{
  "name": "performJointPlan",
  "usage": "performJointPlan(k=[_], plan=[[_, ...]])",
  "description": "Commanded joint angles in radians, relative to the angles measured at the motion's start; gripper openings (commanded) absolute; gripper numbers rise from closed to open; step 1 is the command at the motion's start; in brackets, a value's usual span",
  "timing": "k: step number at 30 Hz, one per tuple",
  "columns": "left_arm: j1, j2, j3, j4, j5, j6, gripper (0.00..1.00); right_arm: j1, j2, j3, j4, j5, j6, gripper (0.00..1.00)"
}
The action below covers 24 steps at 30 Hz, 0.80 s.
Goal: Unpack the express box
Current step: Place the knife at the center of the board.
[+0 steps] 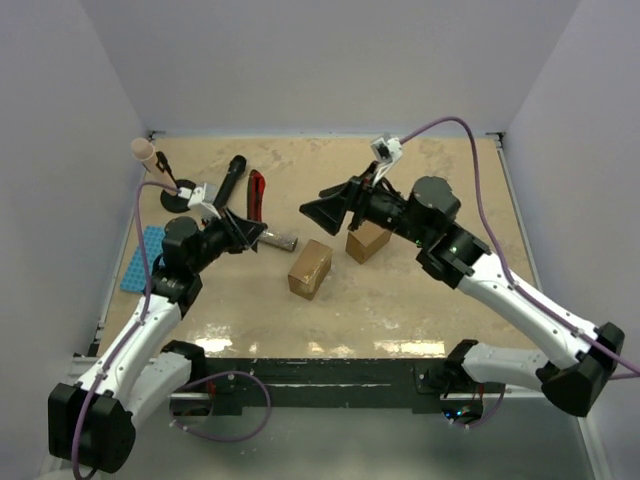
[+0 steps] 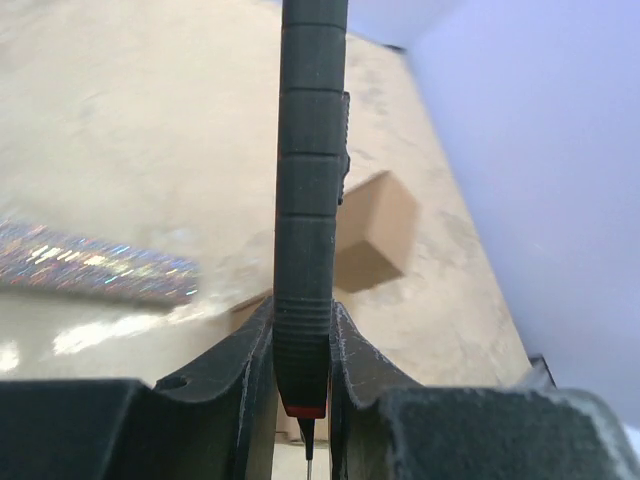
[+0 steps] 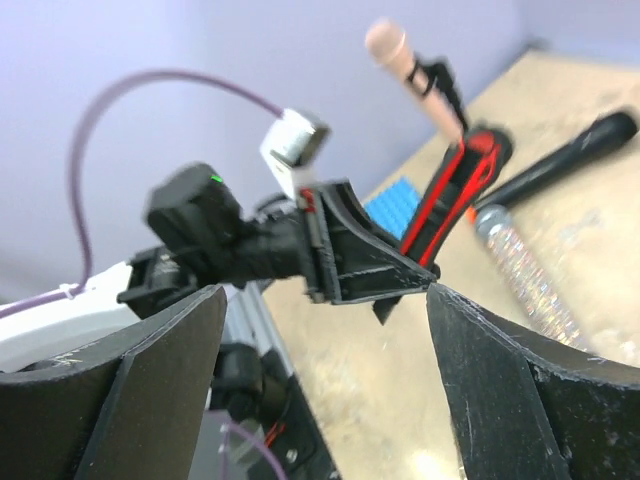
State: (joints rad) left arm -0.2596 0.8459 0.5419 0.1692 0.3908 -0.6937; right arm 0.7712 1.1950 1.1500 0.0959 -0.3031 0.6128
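Two small brown cardboard boxes stand mid-table: the express box (image 1: 310,268) nearer me and a second like it (image 1: 367,240) behind it. Both look closed. My left gripper (image 1: 257,235) (image 2: 303,310) hovers left of them, shut on a black ribbed tool (image 2: 308,190) with a red band and a thin metal tip. The left wrist view shows the farther box (image 2: 375,230) past that tool. My right gripper (image 1: 322,210) (image 3: 325,300) hangs open and empty above the table, left of the farther box, facing the left gripper (image 3: 350,255).
At the back left lie a black handle (image 1: 232,180), a pink-headed microphone (image 1: 143,152) on a round base (image 1: 180,198), a glittery stick (image 1: 280,241) (image 2: 100,262) and a blue pad (image 1: 143,258). Walls enclose the table on three sides.
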Motion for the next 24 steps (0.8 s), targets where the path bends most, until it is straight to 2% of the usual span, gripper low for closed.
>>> performJointPlan(k=[1, 7, 12, 20, 23, 24], plan=[[0.062, 0.03, 0.008, -0.154, -0.187, -0.107, 0.0, -0.004, -0.093, -0.073, 0.005, 0.117, -0.064, 0.86], [0.079, -0.054, -0.161, -0.076, -0.256, -0.262, 0.0, -0.003, -0.146, -0.182, 0.039, 0.142, -0.065, 0.84], [0.079, -0.062, -0.209, -0.168, -0.34, -0.323, 0.0, -0.004, -0.16, -0.242, 0.033, 0.151, -0.068, 0.83], [0.079, -0.05, -0.329, -0.137, -0.329, -0.431, 0.0, -0.004, -0.186, -0.332, 0.065, 0.168, -0.051, 0.82], [0.079, 0.01, -0.356, -0.105, -0.313, -0.44, 0.0, -0.003, -0.176, -0.335, 0.05, 0.173, -0.064, 0.82], [0.079, 0.024, -0.361, -0.09, -0.305, -0.438, 0.03, -0.003, -0.172, -0.335, 0.05, 0.177, -0.065, 0.82]])
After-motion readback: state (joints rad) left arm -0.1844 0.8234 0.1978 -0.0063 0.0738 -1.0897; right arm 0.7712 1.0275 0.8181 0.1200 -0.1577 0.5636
